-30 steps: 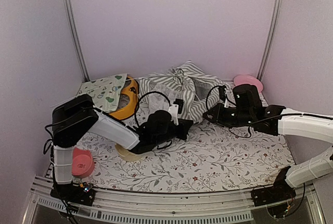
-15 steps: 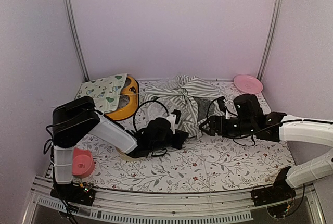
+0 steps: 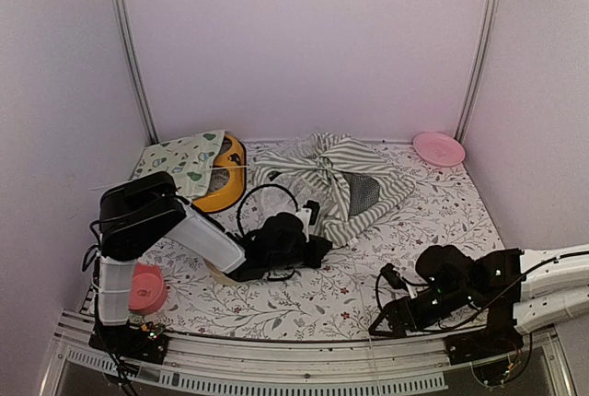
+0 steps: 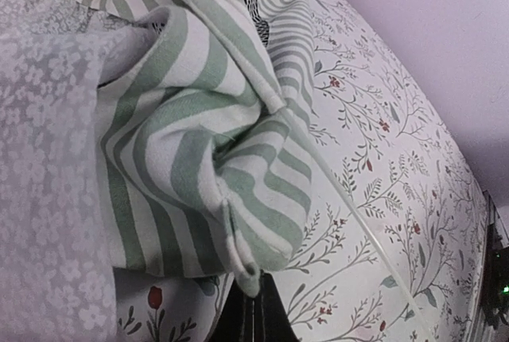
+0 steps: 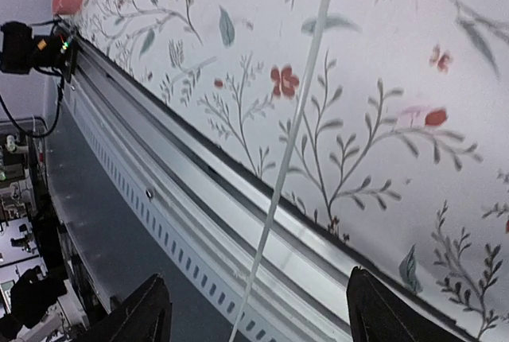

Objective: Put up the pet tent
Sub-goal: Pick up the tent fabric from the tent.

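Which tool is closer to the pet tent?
Left. The left tool is shut on the pet tent at its near hem; the right tool is moving, open, at the table edge, well clear.

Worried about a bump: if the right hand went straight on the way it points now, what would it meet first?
Likely the thin white pole running between the open fingers of the right hand, then the metal rail at the table's near edge. Depth is unclear.
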